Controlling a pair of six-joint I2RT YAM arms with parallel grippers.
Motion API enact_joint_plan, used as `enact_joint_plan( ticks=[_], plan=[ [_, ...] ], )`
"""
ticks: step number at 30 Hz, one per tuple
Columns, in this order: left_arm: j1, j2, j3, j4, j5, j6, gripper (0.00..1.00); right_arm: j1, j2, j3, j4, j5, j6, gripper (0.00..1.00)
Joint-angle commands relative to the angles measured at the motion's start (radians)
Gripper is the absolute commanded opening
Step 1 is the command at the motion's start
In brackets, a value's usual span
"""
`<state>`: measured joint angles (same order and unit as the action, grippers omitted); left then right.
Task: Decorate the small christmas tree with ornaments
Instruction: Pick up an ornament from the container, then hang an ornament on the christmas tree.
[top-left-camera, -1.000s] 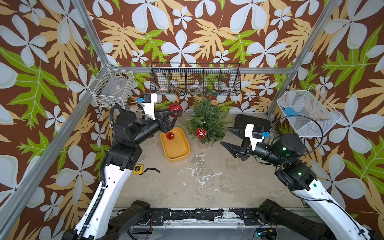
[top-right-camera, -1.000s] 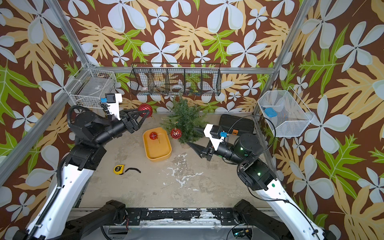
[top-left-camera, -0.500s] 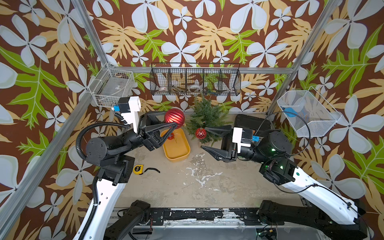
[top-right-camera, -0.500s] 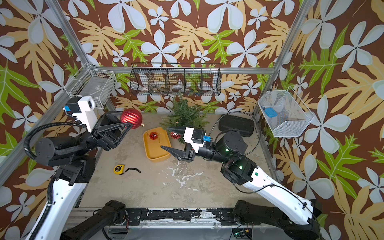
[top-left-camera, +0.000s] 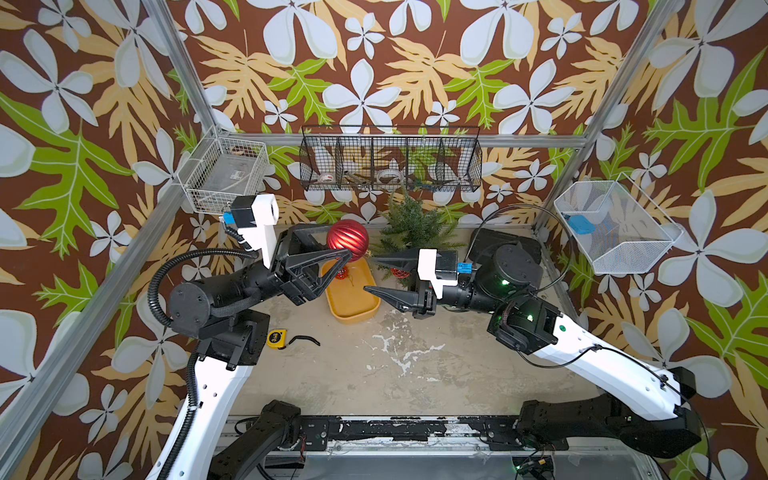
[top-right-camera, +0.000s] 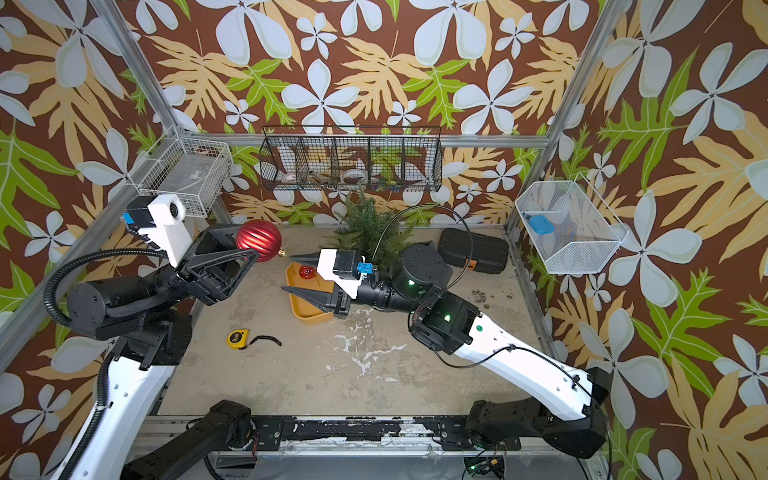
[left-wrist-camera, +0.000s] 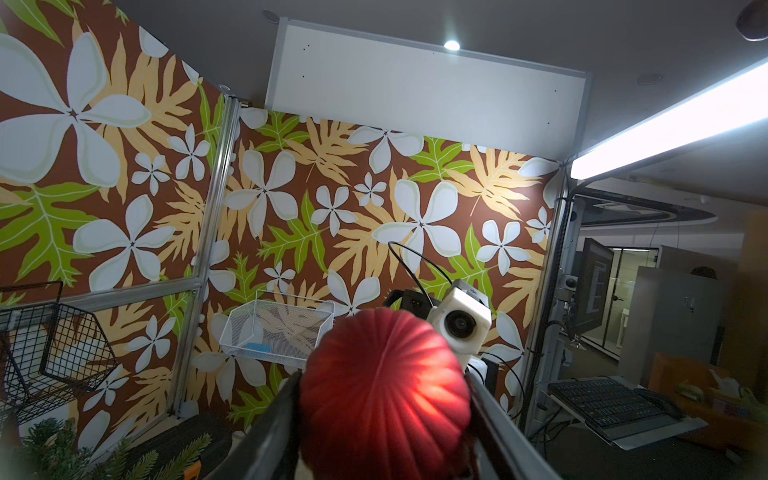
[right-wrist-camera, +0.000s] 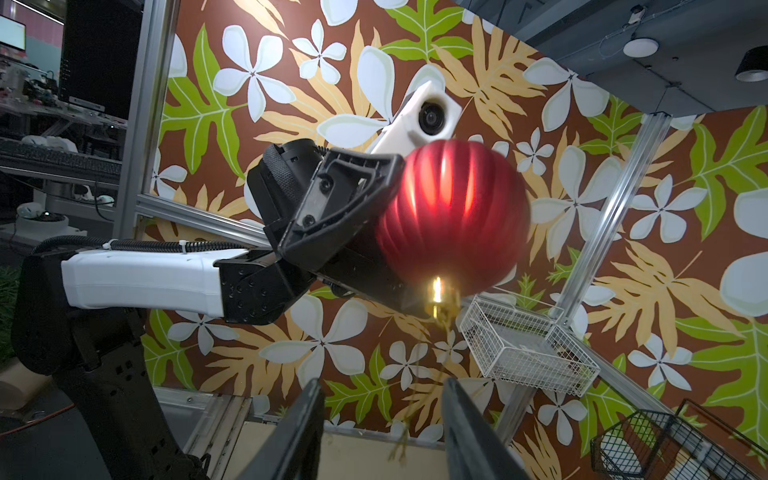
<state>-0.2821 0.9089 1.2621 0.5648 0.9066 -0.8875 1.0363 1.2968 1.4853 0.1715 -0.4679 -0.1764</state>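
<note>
the left gripper has raised the ribbed bauble high above the tray, clamped round its body, near the tree. the right gripper has swung in, jaws narrowing yet apart (the string dangles between them), probably to take the loop.

The left arm and right arm wear white shells over black joints. Beyond each white wrist camera come black pointed fingers; behind it, a blue plug.
</note>
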Motion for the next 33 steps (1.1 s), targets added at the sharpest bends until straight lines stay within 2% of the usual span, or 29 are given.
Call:
enact_joint_plan(
  ticks=[1, 11, 14, 17, 25, 33],
  plan=[
    [0.003, -0.004, 0.002, 0.043, 0.009, -0.013, 0.48, 0.002, 0.009, 0.008, -0.025, 0.064, -0.006, 0.42],
    [0.002, -0.029, -0.046, 0.036, -0.006, 0.018, 0.48, 0.002, -0.039, -0.031, -0.044, 0.163, -0.021, 0.17],
    [0.003, -0.041, -0.076, 0.029, -0.034, 0.048, 0.48, 0.002, -0.052, -0.020, -0.086, 0.194, -0.044, 0.10],
    [0.002, -0.070, -0.143, 0.038, -0.114, 0.085, 0.46, 0.002, -0.053, 0.003, -0.159, 0.234, -0.079, 0.02],
    [0.002, -0.126, -0.378, 0.198, -0.306, 0.092, 0.45, 0.001, 0.008, 0.146, -0.439, 0.412, -0.195, 0.00],
    [0.003, -0.059, -0.461, 0.373, -0.391, 0.048, 0.42, 0.002, 0.145, 0.330, -0.643, 0.597, -0.298, 0.00]
  ],
)
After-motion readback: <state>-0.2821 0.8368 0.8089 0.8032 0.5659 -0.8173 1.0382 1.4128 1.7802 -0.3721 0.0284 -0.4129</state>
